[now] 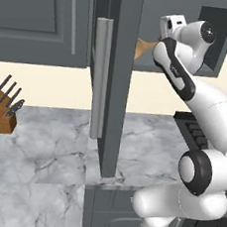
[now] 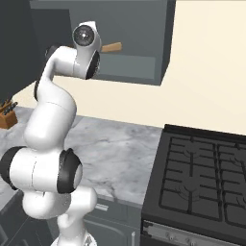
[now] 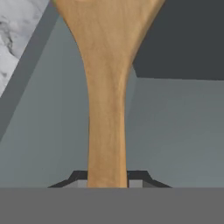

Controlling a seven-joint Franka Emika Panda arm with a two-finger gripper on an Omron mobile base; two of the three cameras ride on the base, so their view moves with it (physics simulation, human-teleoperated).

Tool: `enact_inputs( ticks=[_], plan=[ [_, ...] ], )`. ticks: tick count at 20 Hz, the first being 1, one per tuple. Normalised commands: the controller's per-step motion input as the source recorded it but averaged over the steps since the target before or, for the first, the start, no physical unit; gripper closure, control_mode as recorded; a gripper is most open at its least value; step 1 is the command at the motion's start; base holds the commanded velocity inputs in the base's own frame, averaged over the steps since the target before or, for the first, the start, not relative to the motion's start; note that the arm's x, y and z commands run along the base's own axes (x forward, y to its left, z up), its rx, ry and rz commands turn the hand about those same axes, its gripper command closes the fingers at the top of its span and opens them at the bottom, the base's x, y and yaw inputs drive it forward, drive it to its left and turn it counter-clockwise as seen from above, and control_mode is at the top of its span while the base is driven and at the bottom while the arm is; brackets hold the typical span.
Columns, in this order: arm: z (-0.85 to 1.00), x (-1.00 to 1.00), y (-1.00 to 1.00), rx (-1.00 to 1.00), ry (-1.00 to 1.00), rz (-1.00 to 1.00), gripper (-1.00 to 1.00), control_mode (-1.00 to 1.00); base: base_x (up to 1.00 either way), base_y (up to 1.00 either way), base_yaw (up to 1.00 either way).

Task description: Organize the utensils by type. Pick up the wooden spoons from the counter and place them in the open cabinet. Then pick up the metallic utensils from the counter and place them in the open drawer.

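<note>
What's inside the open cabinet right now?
A wooden spoon, clamped in the gripper, pokes into the cabinet. Its grey floor shows beneath; the robot's arm hides only part of the interior.

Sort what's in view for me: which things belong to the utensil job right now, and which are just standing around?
Job:
- wooden spoon, clamped in the gripper
- open cabinet, its door swung out
- marble counter

Standing around:
- knife block
- stove
</note>
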Motion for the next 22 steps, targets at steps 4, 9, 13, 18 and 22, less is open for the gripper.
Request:
enact_inputs(
  ticks=[4,9,13,18,22],
  plan=[
    [-0.2,0.73,0.0,0.02,0.0,0.0,1.0,-1.0,0.0,0.0,0.0],
    [-0.23,0.76,0.0,0.11,0.07,0.0,1.0,-1.0,0.0,0.0,0.0],
    [-0.28,0.63,0.0,0.13,0.0,0.0,1.0,-1.0,0.0,0.0,0.0],
    [-0.24,0.62,0.01,0.05,0.0,0.04,1.0,-1.0,0.0,0.0,0.0],
    [-0.43,0.48,0.13,0.0,0.0,0.07,-1.0,-1.0,0.0,0.0,0.0]
  ],
)
